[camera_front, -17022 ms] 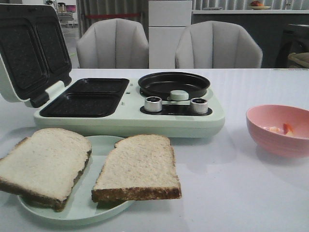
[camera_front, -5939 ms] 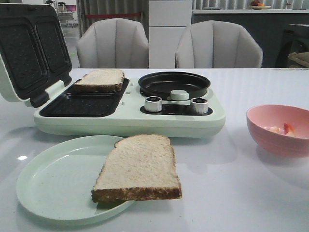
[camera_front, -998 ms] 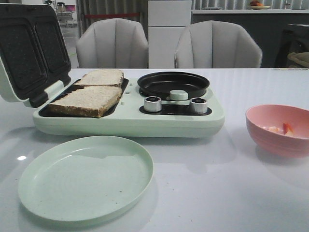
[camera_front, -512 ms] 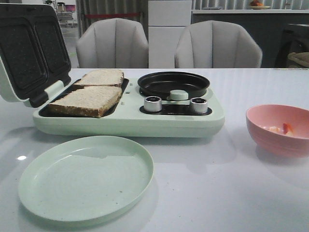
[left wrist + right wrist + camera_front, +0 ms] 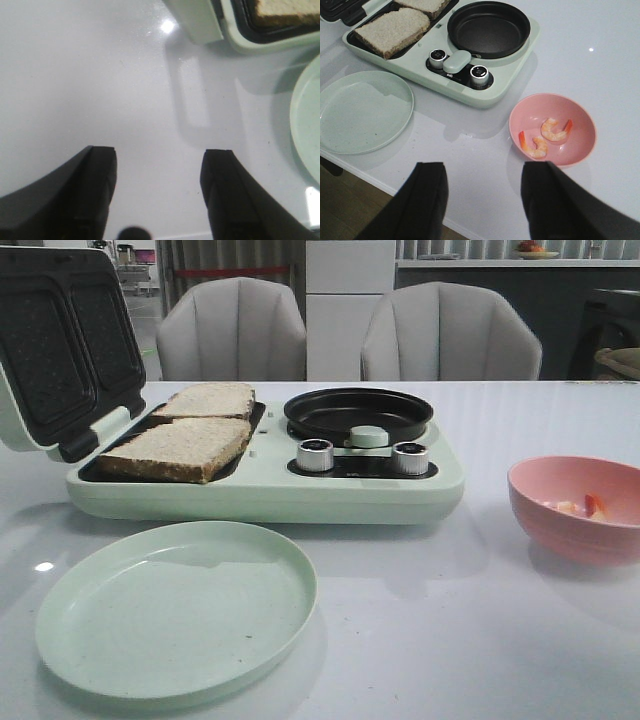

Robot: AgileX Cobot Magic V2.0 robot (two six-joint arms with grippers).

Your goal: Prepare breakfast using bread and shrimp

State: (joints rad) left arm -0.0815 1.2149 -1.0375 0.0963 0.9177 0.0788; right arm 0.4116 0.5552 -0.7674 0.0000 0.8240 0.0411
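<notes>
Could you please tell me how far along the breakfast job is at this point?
Done: both slices of bread lie in the open sandwich maker, and the plate is bare. In hand: nothing; the left gripper and right gripper are open and empty. Left: two shrimp remain in the pink bowl; the round pan holds nothing.

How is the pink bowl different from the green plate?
The pink bowl is deep with tall sides; the green plate is flat and wider. The bowl holds two shrimp; the plate holds nothing. The bowl sits right of the cooker, the plate in front. Both are round and rest on the table.
</notes>
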